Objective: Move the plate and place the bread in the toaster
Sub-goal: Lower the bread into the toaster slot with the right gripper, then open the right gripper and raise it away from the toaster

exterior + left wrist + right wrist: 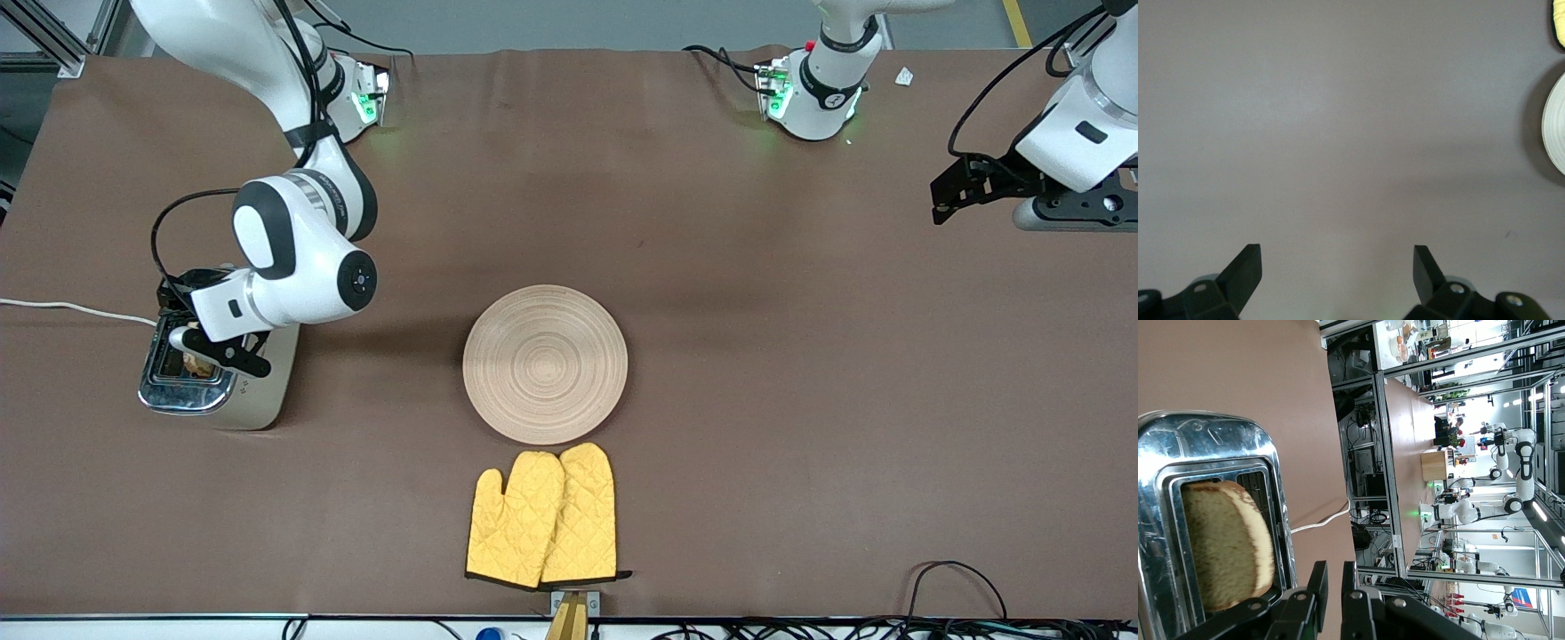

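Observation:
The cream toaster (258, 391) with a chrome top stands near the right arm's end of the table. The bread (197, 364) stands in one of its slots; in the right wrist view the slice (1225, 543) sticks up out of the chrome slot of the toaster (1211, 447). My right gripper (173, 293) hovers over the toaster, its fingers (1317, 587) close together with nothing between them. The round wooden plate (545, 363) lies empty mid-table; its edge shows in the left wrist view (1555, 133). My left gripper (956, 191) is open and empty (1337, 257) above bare table at the left arm's end.
A pair of yellow oven mitts (542, 520) lies nearer the front camera than the plate, close to the table's edge; a corner shows in the left wrist view (1558, 23). The toaster's white cord (71, 308) runs off the right arm's end of the table.

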Robot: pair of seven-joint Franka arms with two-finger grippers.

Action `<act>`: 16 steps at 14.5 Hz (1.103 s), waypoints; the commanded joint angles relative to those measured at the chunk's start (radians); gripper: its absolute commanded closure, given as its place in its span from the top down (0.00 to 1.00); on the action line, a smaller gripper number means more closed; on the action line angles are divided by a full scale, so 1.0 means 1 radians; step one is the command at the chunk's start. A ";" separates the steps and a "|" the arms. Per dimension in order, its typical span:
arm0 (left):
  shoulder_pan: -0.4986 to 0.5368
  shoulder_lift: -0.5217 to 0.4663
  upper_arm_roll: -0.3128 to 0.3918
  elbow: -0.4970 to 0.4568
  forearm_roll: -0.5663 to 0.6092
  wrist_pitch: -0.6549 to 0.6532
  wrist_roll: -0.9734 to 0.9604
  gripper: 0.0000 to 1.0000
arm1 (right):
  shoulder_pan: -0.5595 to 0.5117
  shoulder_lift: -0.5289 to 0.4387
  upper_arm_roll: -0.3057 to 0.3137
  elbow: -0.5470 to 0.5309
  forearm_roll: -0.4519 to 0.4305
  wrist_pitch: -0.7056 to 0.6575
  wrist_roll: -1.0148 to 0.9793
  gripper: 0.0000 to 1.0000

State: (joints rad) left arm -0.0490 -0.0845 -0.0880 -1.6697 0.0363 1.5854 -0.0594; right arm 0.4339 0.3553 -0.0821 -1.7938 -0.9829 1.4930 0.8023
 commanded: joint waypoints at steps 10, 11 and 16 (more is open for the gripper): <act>0.011 0.003 -0.004 0.035 0.010 -0.010 0.000 1.00 | -0.047 -0.028 0.005 0.244 0.433 0.006 -0.026 1.00; 0.011 0.002 -0.004 0.035 0.010 -0.010 0.000 1.00 | -0.070 -0.057 0.005 0.298 0.502 -0.006 -0.096 1.00; 0.012 0.000 -0.003 0.048 0.011 -0.013 0.004 1.00 | -0.178 -0.294 0.005 0.318 0.753 0.003 -0.279 1.00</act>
State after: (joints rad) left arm -0.0423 -0.0845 -0.0870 -1.6426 0.0364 1.5854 -0.0595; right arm 0.3073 0.1767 -0.0913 -1.4327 -0.3031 1.4871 0.6031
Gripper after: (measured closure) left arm 0.000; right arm 0.000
